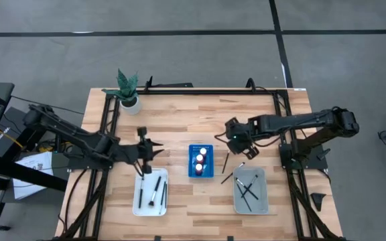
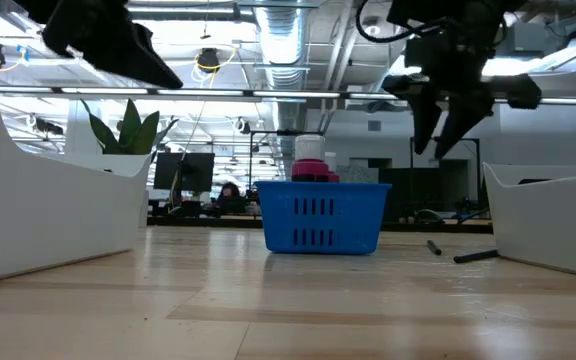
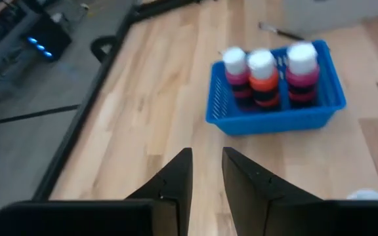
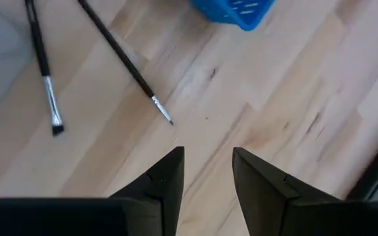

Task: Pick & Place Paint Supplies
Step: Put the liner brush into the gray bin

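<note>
Left gripper (image 3: 207,172): held above the table, fingers slightly parted, nothing gripped
Right gripper (image 4: 207,172): parted, empty, over two brushes (image 4: 125,59)
Bottles (image 3: 262,77): three, stood in blue basket (image 3: 274,117)

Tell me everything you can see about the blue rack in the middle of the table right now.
The blue rack is a small plastic basket with slotted side walls, standing upright and level on the wooden table near its centre, between the white tray and the grey tray. It holds three paint bottles with white caps, upright in a row, their tops rising above the rim. Neither gripper touches it. A thin brush lies on the table just beside it, apart from it.
</note>
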Robot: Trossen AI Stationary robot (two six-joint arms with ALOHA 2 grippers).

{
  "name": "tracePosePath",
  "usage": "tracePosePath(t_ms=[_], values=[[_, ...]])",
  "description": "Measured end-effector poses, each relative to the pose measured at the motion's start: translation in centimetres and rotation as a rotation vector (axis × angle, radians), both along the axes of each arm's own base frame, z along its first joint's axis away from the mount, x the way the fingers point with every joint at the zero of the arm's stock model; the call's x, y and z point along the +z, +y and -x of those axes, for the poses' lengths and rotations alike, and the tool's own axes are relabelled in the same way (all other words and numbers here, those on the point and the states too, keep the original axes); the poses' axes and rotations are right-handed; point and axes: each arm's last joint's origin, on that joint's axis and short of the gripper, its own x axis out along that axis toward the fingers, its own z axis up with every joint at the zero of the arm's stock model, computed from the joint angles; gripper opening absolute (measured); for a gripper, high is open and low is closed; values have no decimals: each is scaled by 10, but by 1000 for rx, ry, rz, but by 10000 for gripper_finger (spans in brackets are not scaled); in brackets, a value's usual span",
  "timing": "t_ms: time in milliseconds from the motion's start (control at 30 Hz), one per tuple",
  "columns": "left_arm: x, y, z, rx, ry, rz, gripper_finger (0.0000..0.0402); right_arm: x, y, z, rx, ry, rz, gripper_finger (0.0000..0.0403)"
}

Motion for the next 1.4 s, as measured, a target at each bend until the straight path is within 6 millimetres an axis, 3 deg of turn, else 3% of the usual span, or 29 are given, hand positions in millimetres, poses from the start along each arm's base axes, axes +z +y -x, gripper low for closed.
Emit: tracePosePath(t_ms=[300, 667, 1067, 1400], values=[[-19, -2, -12, -18, 112, -46, 76, -41, 2, -20, 172, 194, 37, 124], [-3, -3, -8, -66, 8, 9, 76, -81, -11, -34, 208, 310, -37, 122], [1, -3, -5, -88, -10, 33, 76, -85, -31, -36, 203, 272, -122, 81], [1, -3, -5, -92, -12, 42, 76, -97, -29, -30, 210, 261, -145, 76]])
